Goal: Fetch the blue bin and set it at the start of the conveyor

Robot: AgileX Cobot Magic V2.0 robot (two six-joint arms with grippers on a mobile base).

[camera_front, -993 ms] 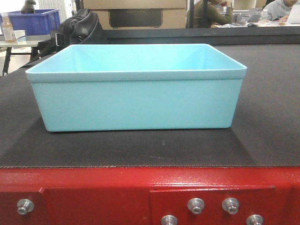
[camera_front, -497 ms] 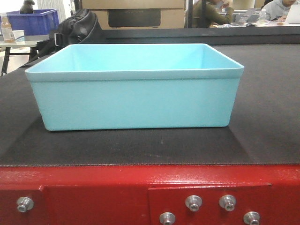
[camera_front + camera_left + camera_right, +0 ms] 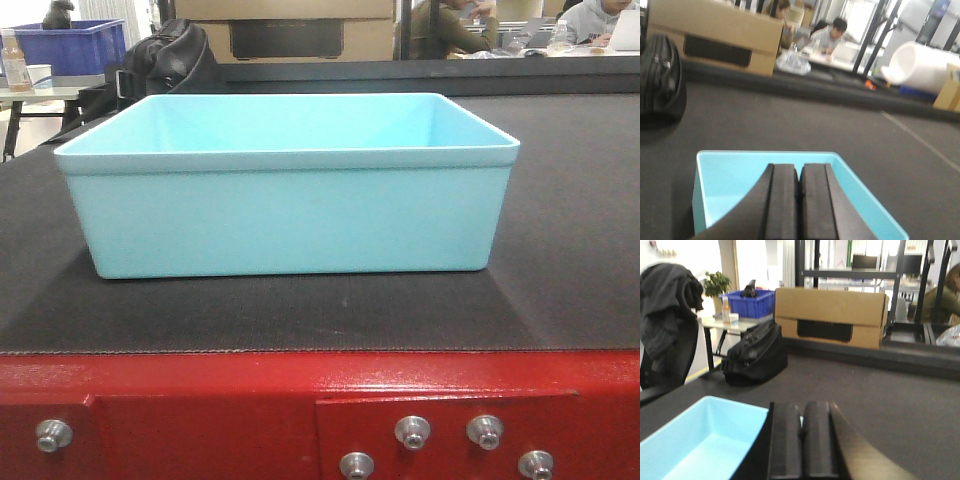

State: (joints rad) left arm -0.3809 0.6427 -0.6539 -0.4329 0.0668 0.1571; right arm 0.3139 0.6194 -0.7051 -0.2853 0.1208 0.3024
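Observation:
The blue bin (image 3: 290, 215) stands upright and empty on the dark grey belt (image 3: 560, 290), just behind the red frame (image 3: 200, 405) with silver bolts at the conveyor start. Neither gripper shows in the front view. In the left wrist view my left gripper (image 3: 800, 169) hangs over the bin (image 3: 725, 185), its pads pressed together with nothing between them. My right gripper (image 3: 802, 407) is shut too and sits by the near right wall of the bin (image 3: 700, 440), with a sliver of turquoise showing behind its tips.
A black bag (image 3: 755, 360) lies on the belt's far left, beside a cardboard box (image 3: 830, 315) at the back. A dark blue crate (image 3: 70, 45) sits on a side table. A jacket-draped chair (image 3: 665, 315) stands left. People sit behind (image 3: 827, 35).
In the front view the bin's right corner and the frame's bolts have shifted slightly to the left; over the last half second nothing visibly moved.

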